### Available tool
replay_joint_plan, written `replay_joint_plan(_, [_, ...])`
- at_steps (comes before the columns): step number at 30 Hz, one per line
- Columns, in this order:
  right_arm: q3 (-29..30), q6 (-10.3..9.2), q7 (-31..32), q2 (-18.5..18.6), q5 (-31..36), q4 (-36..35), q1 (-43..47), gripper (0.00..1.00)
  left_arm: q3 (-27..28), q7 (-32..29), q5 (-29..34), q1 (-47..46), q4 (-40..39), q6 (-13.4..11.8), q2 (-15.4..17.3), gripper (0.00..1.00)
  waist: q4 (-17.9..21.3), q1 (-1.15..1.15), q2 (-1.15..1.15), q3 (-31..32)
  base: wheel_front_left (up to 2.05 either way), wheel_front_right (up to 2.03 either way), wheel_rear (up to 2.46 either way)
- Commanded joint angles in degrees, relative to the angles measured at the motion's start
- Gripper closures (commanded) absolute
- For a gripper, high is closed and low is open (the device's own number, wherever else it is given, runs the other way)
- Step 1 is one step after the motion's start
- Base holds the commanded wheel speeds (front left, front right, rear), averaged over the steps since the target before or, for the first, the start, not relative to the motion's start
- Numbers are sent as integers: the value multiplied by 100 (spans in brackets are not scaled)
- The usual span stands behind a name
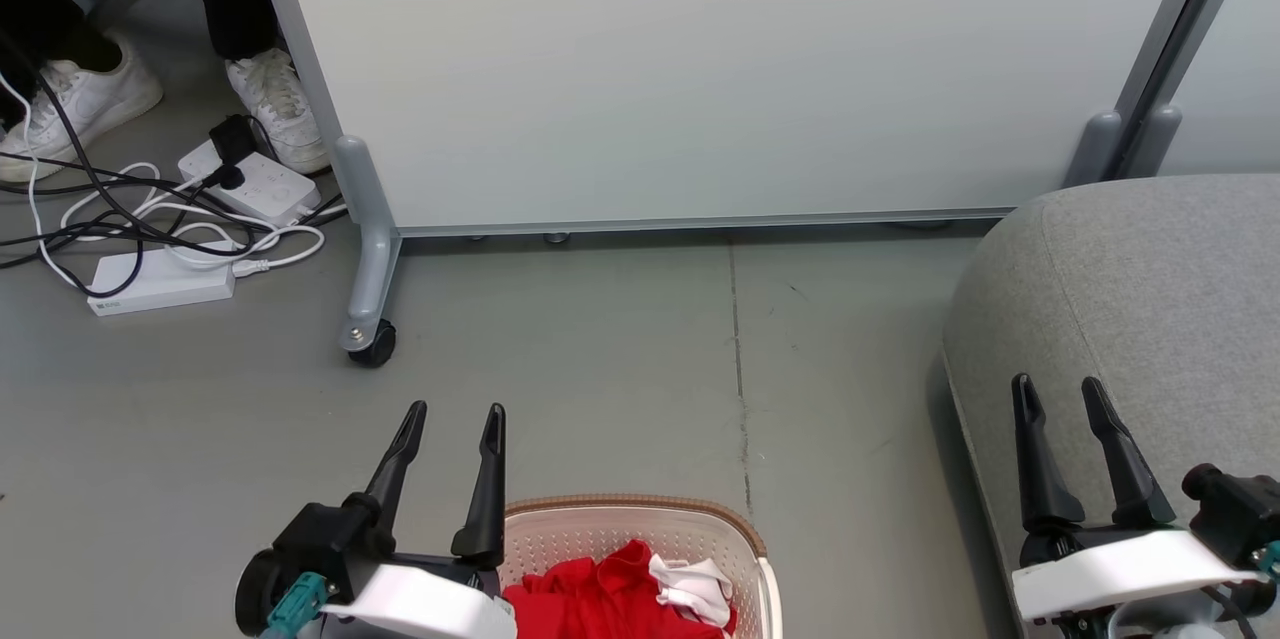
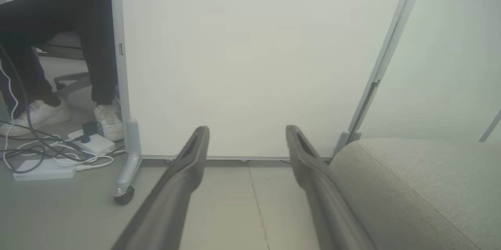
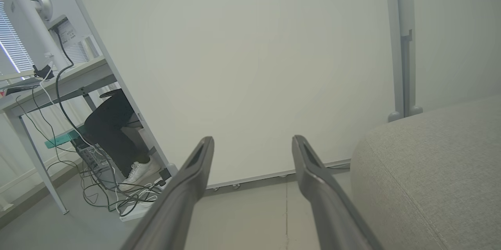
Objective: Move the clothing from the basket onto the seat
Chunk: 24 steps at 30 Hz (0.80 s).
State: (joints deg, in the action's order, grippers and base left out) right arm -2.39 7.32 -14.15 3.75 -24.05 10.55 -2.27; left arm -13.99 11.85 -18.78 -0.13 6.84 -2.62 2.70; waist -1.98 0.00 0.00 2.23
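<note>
Open and empty, left hand (image 1: 455,411) risks dragging loose clothing (image 1: 600,594) over the basket (image 1: 620,504) rim onto the floor (image 1: 620,369).

Bright red clothing (image 1: 600,594) with a white part on its right lies crumpled inside a cream perforated basket (image 1: 590,531) with a brown rim, low in the head view. A large grey upholstered seat (image 1: 1150,289) with rounded edges stands well apart to the right.
</note>
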Motion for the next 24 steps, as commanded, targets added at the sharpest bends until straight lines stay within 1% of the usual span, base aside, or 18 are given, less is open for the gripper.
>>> replay_joint_plan(1, [-9, 22, -26, 9, 109, 37, -102, 0, 15, 50, 189, 45, -82, -76, 22, 0, 8, 0, 0, -3, 0, 0, 0])
replay_joint_plan(4, [-13, 23, -39, -1, 238, 89, -140, 0, 21, 88, 349, 71, -186, -172, 22, 0, 23, 0, 0, -10, 0, 0, 0])
replay_joint_plan(9, [-51, 25, -59, -23, 451, 172, -218, 0, 41, 141, 502, 130, -329, -238, 25, 0, 49, 0, 0, -14, 0, 0, 0])
replay_joint_plan(12, [-71, 25, -68, -35, 588, 207, -221, 0, 88, 179, 388, 205, -309, -233, 25, 0, 55, 0, 0, -6, 0, 0, 0])
replay_joint_plan(24, [-159, 28, -99, -77, 1036, 363, -331, 0, 194, 309, 635, 338, -418, -149, 28, 0, 31, 0, 0, 17, 0, 0, 0])
